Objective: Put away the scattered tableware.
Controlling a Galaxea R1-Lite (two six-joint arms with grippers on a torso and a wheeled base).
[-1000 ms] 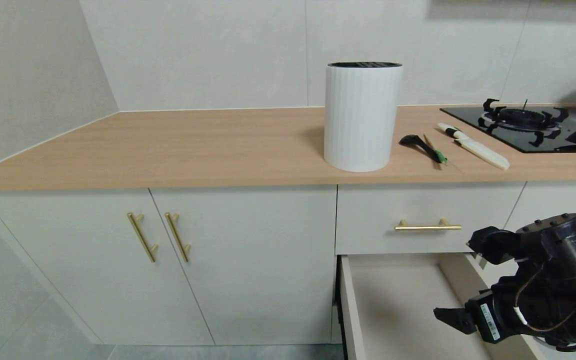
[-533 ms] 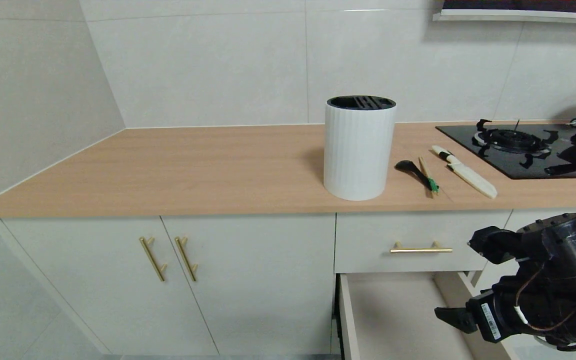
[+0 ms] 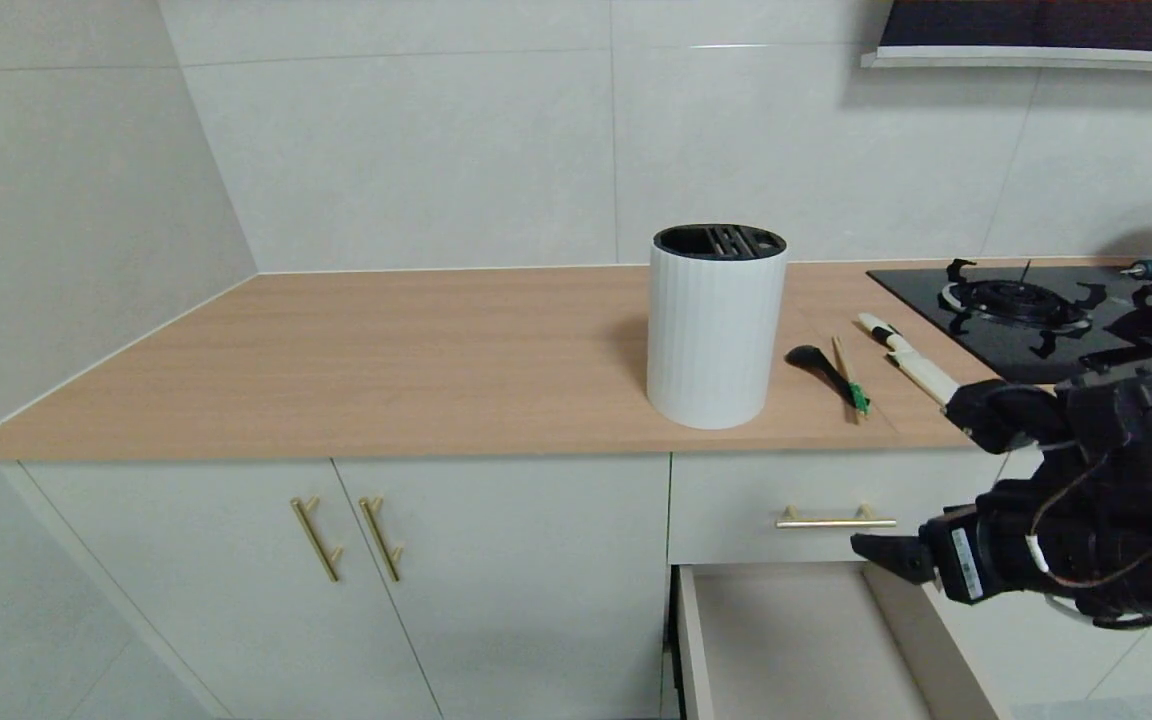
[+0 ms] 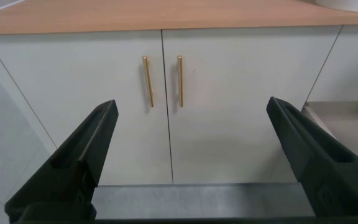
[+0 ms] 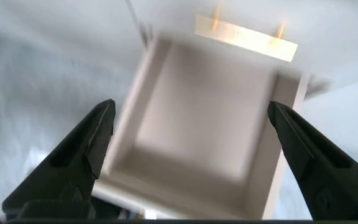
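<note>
The scattered pieces lie on the bench [image 3: 386, 370], to the right of the white holder [image 3: 714, 330]. There is a black spoon [image 3: 819, 360], a pair of chopsticks [image 3: 848, 378] just beside it, and a knife [image 3: 904, 358] a little farther towards the stove [image 3: 1011, 310]. None of them is in a grasp.

The right end effector [image 3: 921, 480] hangs in front of the bench edge, below the knife and above the open drawer [image 3: 786, 640]. Its fingers are spread wide and hold nothing. The left end effector [image 4: 191, 162] is likewise released and empty, held low and facing the cupboard doors [image 4: 163, 124].

The step in hand looks like the approach to the first pickup, with the drawer open to receive things. The next move calls for lifting the right arm above bench level and bringing it down over one handle, probably the spoon's or the chopsticks'. These pieces are thin and lie flat on the wood, so the fingers must close low across the handle. Whether they belong in the drawer or the slotted holder cannot be told yet.
</note>
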